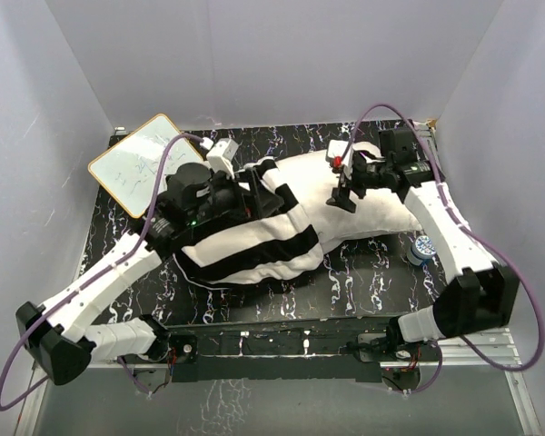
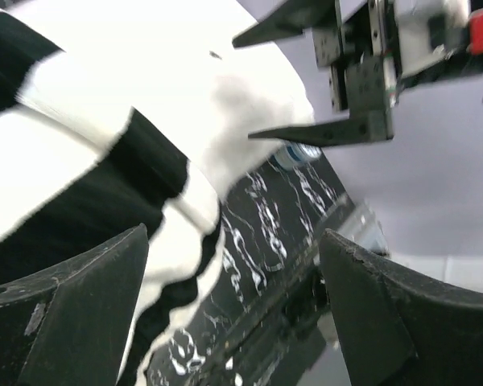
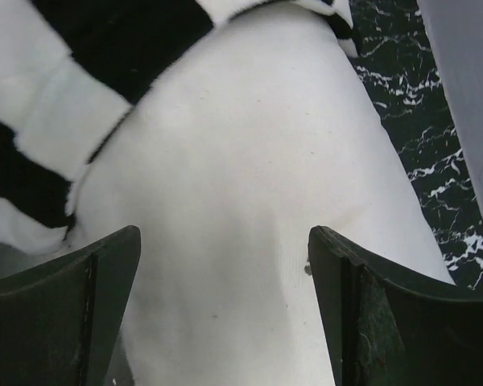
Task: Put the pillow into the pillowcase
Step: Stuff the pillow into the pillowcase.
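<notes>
Two grippers stood wide, empty. Left gripper [image 2: 233, 233] hovered over case [image 1: 254, 245] at 9 o'clock. Pillow [image 1: 372, 213] lay half-sheathed, bare end toward 3 o'clock under right gripper [image 3: 224, 233]. Best, I judged: left hold case open, right shove pillow toward 9 o'clock.

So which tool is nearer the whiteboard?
Left. The left tool sits over the pillowcase, right of the whiteboard; the right tool hangs farther right over the bare pillow.

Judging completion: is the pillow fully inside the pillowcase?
Only partly in: the pillow has a bare white end sticking out of the striped pillowcase.
</notes>
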Controlling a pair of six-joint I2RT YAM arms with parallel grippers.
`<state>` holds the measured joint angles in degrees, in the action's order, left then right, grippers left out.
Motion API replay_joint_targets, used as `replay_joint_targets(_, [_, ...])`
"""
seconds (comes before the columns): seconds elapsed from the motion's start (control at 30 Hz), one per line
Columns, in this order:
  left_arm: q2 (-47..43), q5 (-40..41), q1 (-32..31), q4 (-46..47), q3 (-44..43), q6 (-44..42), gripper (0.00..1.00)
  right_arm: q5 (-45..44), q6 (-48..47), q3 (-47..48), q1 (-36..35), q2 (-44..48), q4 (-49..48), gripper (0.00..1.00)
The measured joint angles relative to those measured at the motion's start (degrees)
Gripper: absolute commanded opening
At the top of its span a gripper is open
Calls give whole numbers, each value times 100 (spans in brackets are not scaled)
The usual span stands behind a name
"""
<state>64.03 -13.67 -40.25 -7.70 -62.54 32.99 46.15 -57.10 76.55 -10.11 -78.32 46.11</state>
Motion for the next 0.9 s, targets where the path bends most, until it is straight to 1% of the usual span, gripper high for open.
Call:
replay_joint_targets(0.07, [264, 404, 0, -59, -262, 177, 89, -149, 315, -50, 0, -319, -417, 85])
replay_joint_targets(0.2, [1300, 1158, -15, -348, -977, 592, 94, -249, 992, -302, 2, -726, -1123, 79])
replay_joint_targets(0.33, [2612, 2251, -245, -1255, -2105, 809, 96, -52, 1506, -625, -35, -710, -1617, 73])
replay_joint_targets(0.37, [2872, 2450, -306, -1488, -2356, 822, 96, -15, 1587, -671, -46, -710, -1700, 72])
replay_joint_targets(0.43, [3449, 2859, -428, -2024, -2975, 844, 92, 48, 1781, -776, -70, -710, -1862, 72])
replay_joint_targets(0.47, [3742, 3064, -466, -2317, -3287, 844, 87, 50, 1860, -802, -76, -710, -1919, 72])
replay_joint_targets(0.5, [3891, 3167, -516, -2461, -3416, 844, 77, 33, 1908, -809, -79, -710, -1947, 72])
replay_joint_targets(0.57, [4076, 3353, -573, -2688, -3532, 804, 46, -35, 2013, -809, -81, -710, -2035, 82])
replay_joint_targets(0.6, [4094, 3412, -588, -2785, -3532, 765, 25, -98, 2061, -809, -81, -710, -2081, 89])
replay_joint_targets(0.63, [4092, 3449, -597, -2848, -3532, 723, 10, -168, 2083, -809, -81, -713, -2103, 94])
replay_joint_targets(0.67, [4063, 3475, -599, -2868, -3532, 669, 2, -227, 2061, -800, -81, -717, -2100, 98])
replay_joint_targets(0.7, [4037, 3471, -601, -2863, -3532, 575, 0, -260, 1956, -763, -81, -734, -2065, 99])
replay_joint_targets(0.77, [3965, 3405, -592, -2787, -3534, 317, 0, -223, 1646, -662, -81, -791, -2009, 99])
replay_joint_targets(0.87, [3818, 3088, -577, -2496, -3539, -101, 0, 66, 743, -579, -81, -892, -1847, 100])
replay_joint_targets(0.9, [3755, 2900, -570, -2352, -3539, -238, 0, 195, 398, -579, -81, -942, -1757, 97])
